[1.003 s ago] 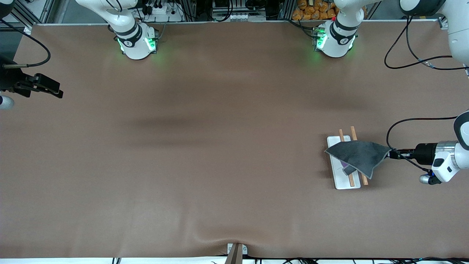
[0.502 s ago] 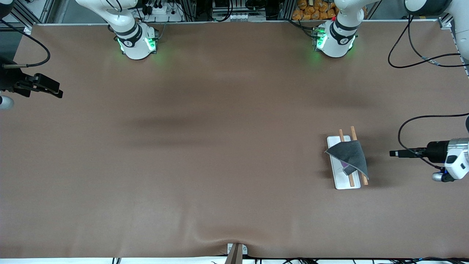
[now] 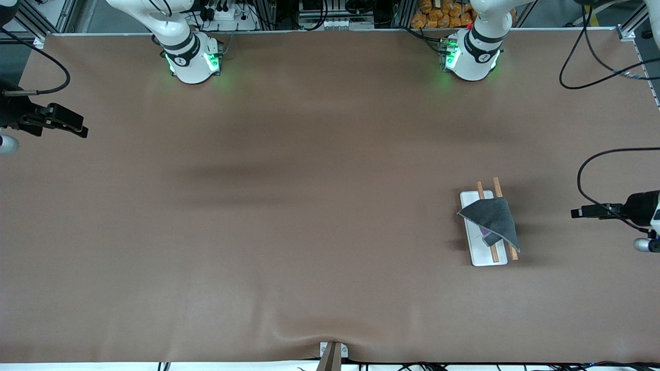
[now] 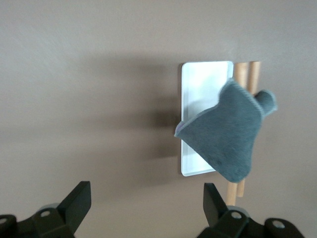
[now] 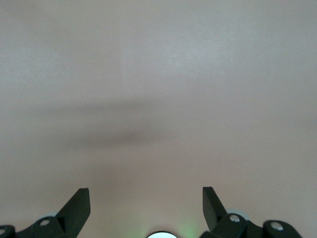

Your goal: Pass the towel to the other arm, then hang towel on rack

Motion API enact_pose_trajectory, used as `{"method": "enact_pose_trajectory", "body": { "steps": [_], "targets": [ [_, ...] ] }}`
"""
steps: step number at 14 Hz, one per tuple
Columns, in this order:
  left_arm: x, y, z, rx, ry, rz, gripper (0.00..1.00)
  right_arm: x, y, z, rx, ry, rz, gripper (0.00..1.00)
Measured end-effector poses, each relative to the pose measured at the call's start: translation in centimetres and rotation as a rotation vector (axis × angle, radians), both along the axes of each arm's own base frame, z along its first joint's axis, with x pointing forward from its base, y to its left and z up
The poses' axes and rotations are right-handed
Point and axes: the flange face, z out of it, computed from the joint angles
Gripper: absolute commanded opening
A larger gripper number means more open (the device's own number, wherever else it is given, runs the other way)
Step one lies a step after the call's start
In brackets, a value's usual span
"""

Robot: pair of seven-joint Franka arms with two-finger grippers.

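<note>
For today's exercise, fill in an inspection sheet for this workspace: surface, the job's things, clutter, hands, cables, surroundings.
Surface: brown table, a slight ripple at the edge nearest the front camera.
Job's things: towel draped over the rack and its two wooden rods, toward the left arm's end of the table.
Clutter: nothing seen.
Hands: left hand open, empty, beside the rack and apart from the towel; right hand open, empty, waiting at the right arm's end.
Cables: black cable looping by the left hand.
Surroundings: two arm bases with green lights; equipment past the table's edge.
</note>
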Motion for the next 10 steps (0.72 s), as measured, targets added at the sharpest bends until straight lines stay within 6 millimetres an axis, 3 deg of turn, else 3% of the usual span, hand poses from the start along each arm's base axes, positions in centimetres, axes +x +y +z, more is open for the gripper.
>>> {"method": "enact_pose_trajectory", "body": {
  "steps": [2,5,7,10],
  "targets": [
    [-0.3,-3.3,5.0,0.118,-0.044,-0.025,1.00,0.0,0.0,0.0,0.000,0.001,0.000,1.00],
    [-1.5,-9.8,11.2,0.211,-0.096,-0.024,1.00,0.0,0.0,0.0,0.000,0.001,-0.001,1.00],
    [-2.3,-12.7,13.8,0.222,-0.130,-0.029,1.00,0.0,-0.1,0.0,0.000,0.002,-0.002,1.00],
    [-3.5,-14.3,16.2,0.220,-0.154,-0.044,1.00,0.0,-0.1,0.0,0.000,0.002,-0.002,1.00]
  ]
}}
